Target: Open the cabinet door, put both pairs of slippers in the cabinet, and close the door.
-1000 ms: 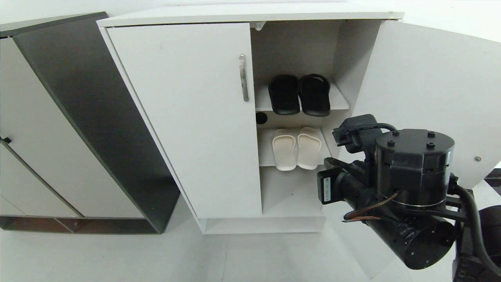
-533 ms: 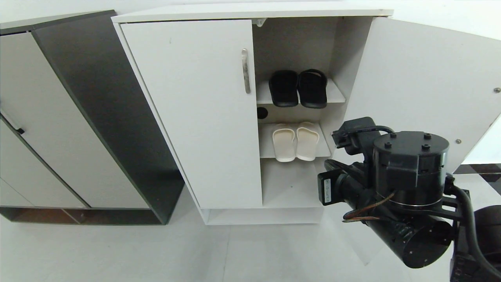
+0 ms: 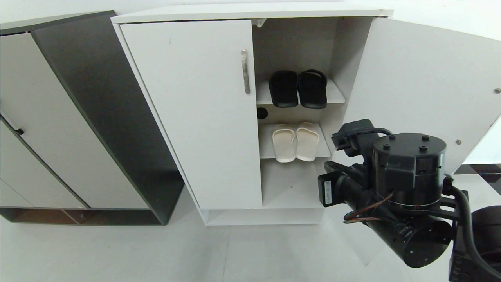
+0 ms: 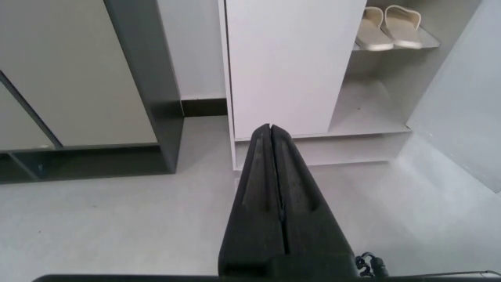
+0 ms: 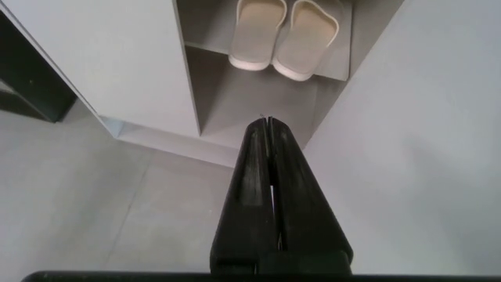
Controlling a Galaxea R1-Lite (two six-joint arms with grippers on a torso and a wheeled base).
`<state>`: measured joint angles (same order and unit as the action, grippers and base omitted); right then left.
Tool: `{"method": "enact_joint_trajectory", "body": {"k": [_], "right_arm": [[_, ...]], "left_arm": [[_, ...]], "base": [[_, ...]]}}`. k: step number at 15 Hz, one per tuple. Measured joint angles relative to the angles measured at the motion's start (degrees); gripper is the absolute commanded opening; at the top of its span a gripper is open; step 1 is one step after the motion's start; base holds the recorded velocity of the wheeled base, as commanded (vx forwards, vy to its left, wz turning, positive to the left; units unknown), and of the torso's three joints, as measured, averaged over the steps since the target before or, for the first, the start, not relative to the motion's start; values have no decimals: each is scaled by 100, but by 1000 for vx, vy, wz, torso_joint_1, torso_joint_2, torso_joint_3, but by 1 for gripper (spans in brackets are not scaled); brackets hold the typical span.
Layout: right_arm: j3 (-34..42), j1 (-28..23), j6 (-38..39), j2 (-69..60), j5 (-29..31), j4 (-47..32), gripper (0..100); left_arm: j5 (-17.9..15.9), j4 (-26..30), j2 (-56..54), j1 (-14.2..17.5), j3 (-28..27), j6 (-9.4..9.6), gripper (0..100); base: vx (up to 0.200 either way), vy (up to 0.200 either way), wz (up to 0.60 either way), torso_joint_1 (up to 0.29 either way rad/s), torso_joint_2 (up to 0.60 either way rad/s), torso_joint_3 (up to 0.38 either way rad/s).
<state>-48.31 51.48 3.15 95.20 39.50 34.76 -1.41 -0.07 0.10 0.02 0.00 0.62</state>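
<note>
1. Cabinet (image 3: 250, 13): the right-hand door (image 3: 422, 78) stands swung wide. The left-hand door (image 3: 195, 109), with its metal handle (image 3: 245, 76), is shut.
2. Black slippers (image 3: 297, 89): side by side on the cabinet's upper shelf (image 3: 336, 96). White slippers (image 3: 295, 141): side by side on the middle shelf (image 3: 266, 149), directly beneath the black pair.
3. Change: over the last second the whole head view slid, so the camera moved and not the cabinet. Both pairs keep their places on their shelves. Over the last half second the view holds steady, and the right arm (image 3: 407, 168) has sunk very slightly before the cabinet's open side.
4. Left gripper (image 4: 270, 129): fingers pressed together, holding nothing, low in front of the shut door.
5. Right gripper (image 5: 268, 121): likewise closed and empty, before the cabinet's bottom compartment (image 3: 289, 184), below the white pair.
6. Reading: both pairs appear stowed, so only closing the right-hand door remains. The shift of viewpoint probably sets the robot up to reach that door.
</note>
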Motion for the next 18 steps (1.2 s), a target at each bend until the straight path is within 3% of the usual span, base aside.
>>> {"method": "enact_joint_trajectory", "body": {"k": [9,18], "right_arm": [[44,-16,0,91,-4,0,0],[60,-27,-9,199,5,2,0]], "left_arm": [[0,7,0,2,0,6,0],[0,2,0,0,0,11,0]], "base": [[0,0,0,0,-13,-17],[0,0,0,55,-400,-340]]}}
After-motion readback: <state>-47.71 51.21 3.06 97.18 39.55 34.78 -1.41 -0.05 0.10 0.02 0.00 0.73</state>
